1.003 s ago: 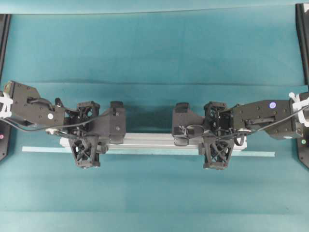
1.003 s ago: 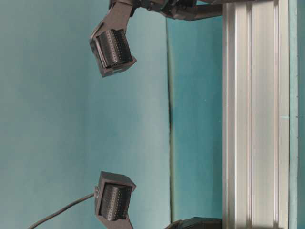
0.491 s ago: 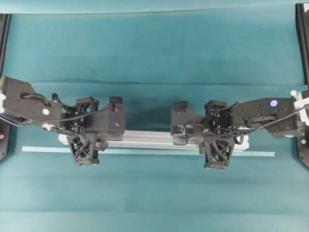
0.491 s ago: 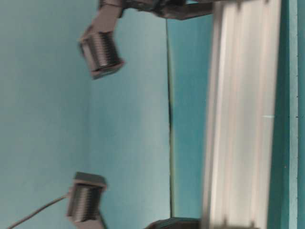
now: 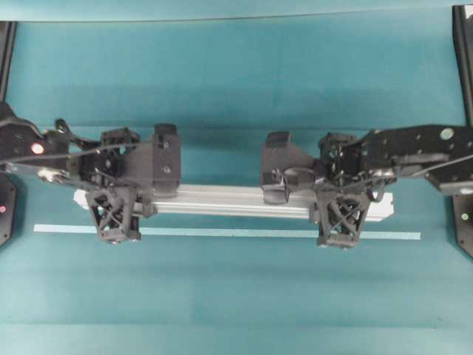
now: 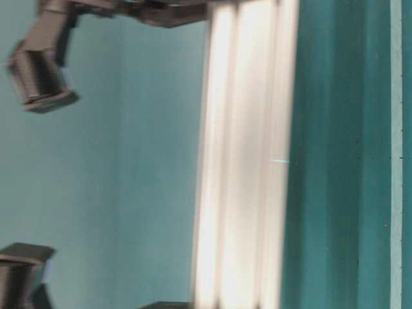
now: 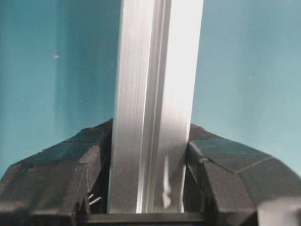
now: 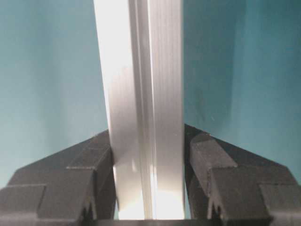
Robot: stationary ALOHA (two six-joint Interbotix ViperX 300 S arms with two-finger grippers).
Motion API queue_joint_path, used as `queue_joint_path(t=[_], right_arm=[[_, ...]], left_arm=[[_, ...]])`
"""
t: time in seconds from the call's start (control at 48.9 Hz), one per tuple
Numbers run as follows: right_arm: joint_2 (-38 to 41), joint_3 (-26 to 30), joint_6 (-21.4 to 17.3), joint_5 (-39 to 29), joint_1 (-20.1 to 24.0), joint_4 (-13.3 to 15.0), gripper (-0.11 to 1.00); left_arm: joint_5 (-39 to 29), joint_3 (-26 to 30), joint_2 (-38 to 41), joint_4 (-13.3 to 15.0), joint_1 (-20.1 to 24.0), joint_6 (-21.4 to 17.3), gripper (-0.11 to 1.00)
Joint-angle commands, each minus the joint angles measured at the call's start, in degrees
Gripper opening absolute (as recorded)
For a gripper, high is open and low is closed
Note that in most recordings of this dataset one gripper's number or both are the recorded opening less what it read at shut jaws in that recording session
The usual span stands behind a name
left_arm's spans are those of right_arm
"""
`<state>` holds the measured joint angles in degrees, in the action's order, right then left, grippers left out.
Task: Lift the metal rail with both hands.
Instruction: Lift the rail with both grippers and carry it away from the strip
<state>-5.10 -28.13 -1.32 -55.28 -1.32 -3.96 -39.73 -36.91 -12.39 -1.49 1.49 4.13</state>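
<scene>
— What lies nearest on your desk (image 5: 236, 296)?

— Teal cloth, bare at the near edge. A little farther in, a thin pale tape strip (image 5: 222, 232) runs left to right, flat on the cloth.

— And the metal rail?

— The metal rail (image 5: 229, 201) is just beyond the strip, parallel to it and clear of it from overhead. It spans the middle of the desk, its left end sticking out a little past my left gripper and its right end a little past my right one. In the table-level view the metal rail (image 6: 244, 154) is blurred, with a band of teal between it and the cloth surface, so it is up off the desk.

— How are you holding it?

— My left gripper (image 5: 114, 188) is closed on the rail near its left end, fingers partly apart because the bar fills the gap. From the left wrist camera the rail (image 7: 153, 108) runs straight out between the two black fingers (image 7: 66, 169), each pressed to a side. My right gripper (image 5: 341, 194) grips the rail near its right end in the same way; the right wrist camera shows the rail (image 8: 143, 103) clamped between its fingers (image 8: 221, 174).

— Anything farther back?

— Only more teal cloth, with a crease running across it, and dark frame pieces at the far corners.
</scene>
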Motion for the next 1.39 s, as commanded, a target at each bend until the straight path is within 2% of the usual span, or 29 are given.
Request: queue_joint_path(t=[0.0, 0.942, 1.372], right_arm=[[-1.2, 2.8, -0.4, -3.1, -0.3, -0.1, 0.39], [-1.9, 28.2, -0.4, -33.7, -1.5, 0.5, 0.39], [-1.9, 35.2, -0.5, -35.9, -2.3, 1.1, 0.39]], left_arm=[[-1.8, 2.8, -2.5, -0.2, 0.6, 0.4, 0.36], [-25.0, 22.2, -6.2, -0.2, 0.7, -0.2, 0.36], [-35.2, 33.8, -4.5, -0.1, 1.3, 0.5, 0.36]])
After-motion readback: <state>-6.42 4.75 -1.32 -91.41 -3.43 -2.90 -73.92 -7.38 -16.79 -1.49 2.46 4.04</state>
